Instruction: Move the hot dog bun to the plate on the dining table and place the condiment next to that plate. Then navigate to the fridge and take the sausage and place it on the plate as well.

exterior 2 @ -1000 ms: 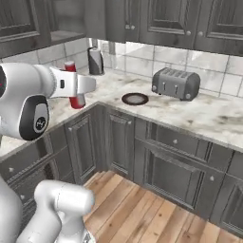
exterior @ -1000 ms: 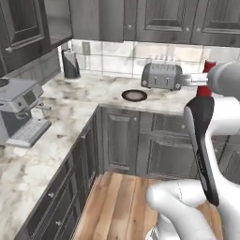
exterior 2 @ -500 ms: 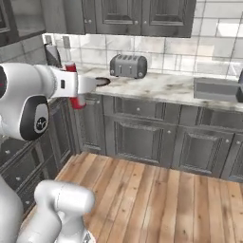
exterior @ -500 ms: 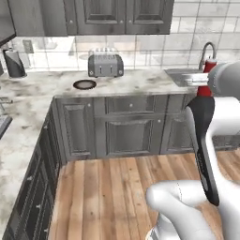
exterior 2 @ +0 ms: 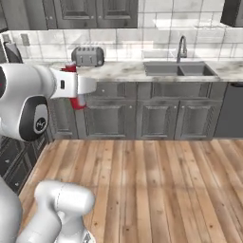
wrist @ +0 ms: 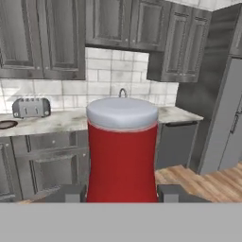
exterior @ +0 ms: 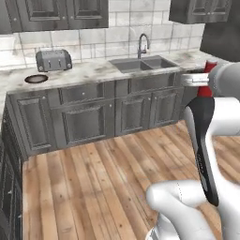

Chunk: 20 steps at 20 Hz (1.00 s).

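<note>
Currently clamped: gripper (wrist: pixel 122 193) partly closed on smooth red condiment (wrist: pixel 122 156) (rounded white cap), above wood-plank floor (exterior 2: pixel 156 180).

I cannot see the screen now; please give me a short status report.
Gripper shut on condiment bottle, bottle upright. Toaster and sink on the counter ahead. Wood floor open, nothing in the way.

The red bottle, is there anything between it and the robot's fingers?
No. The bottle sits right between the gripper's two fingertips, with nothing visible in between. The gripper is shut on it and carries it above the wood floor.
</note>
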Motion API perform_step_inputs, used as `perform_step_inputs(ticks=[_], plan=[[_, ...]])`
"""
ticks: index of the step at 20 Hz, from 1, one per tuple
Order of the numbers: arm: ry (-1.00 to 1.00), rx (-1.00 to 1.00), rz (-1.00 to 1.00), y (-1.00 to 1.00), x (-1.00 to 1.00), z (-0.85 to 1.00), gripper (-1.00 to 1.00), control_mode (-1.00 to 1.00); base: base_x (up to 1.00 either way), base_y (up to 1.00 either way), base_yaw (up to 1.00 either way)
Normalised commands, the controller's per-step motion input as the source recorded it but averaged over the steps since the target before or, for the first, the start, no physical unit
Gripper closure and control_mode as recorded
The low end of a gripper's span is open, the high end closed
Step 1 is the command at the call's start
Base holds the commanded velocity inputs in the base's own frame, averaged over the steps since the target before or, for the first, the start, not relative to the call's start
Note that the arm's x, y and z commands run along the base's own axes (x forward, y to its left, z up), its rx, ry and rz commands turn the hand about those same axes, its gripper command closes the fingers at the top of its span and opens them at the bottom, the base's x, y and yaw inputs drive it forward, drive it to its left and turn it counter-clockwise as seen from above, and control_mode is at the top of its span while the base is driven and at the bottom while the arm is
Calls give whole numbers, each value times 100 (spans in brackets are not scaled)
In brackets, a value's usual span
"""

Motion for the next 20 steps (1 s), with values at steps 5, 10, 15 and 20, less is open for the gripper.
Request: perform_step_inputs(ticks=[5, 10, 15, 20], plan=[[0, 0, 0, 0, 0, 0, 100, 100, -100, -4, -30], [0, 0, 0, 0, 0, 0, 100, 100, -100, -4, -30], [0, 0, 0, 0, 0, 0, 100, 100, -100, -9, -29], [0, 0, 0, 0, 0, 0, 100, 100, -100, -32, -27]])
